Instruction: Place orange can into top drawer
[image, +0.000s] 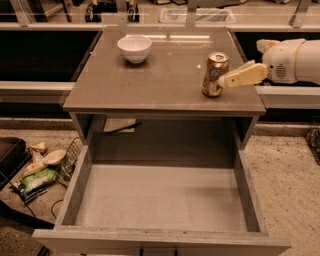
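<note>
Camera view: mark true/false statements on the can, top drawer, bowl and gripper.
1. The small orange-gold metal can stands on the flat grey-brown cabinet top. True.
2. The wide, shallow grey-brown wooden top drawer is shut. False: it is pulled open below the cabinet top.
3. The round white bowl sits inside the top drawer. False: it sits on the cabinet top, toward the back left of the picture.
4. The cream-coloured gripper is level with the can, right beside it on the picture's right. True.
</note>
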